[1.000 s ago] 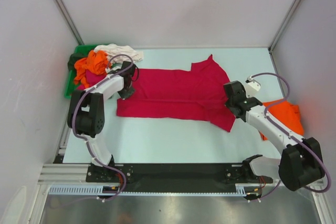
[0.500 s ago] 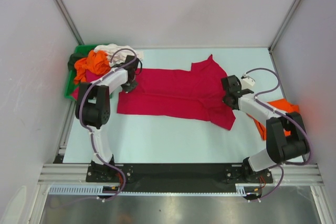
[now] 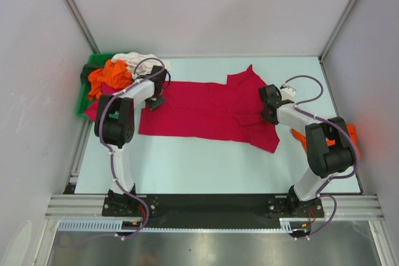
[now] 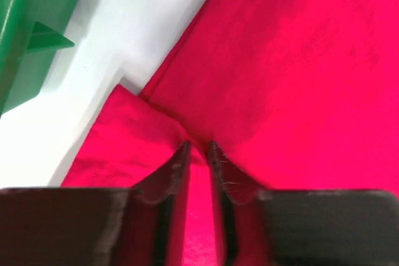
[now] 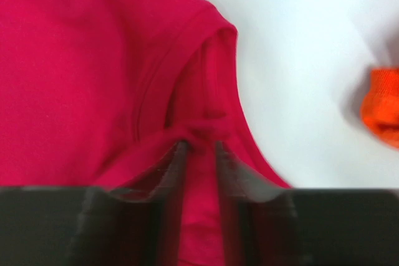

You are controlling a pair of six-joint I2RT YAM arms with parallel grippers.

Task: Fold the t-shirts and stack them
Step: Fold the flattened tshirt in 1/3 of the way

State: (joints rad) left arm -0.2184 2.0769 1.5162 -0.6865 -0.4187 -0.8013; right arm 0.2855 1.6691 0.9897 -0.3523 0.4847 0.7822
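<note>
The red shirt is matt knit cloth, soft, with stitched hems. The orange shirt looks like the same matt cloth. The bin is glossy green plastic. The bench is smooth, pale and matt. Both hands' fingers are dark matt plastic, faintly ridged.

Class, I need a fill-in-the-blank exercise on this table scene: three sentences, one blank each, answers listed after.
1. The shirt spread flat across the table is ____ in colour.
2. The pile of unfolded shirts sits in a ____ bin.
3. Beside the right arm lies an ____ shirt.

Missing words: red; green; orange
</note>
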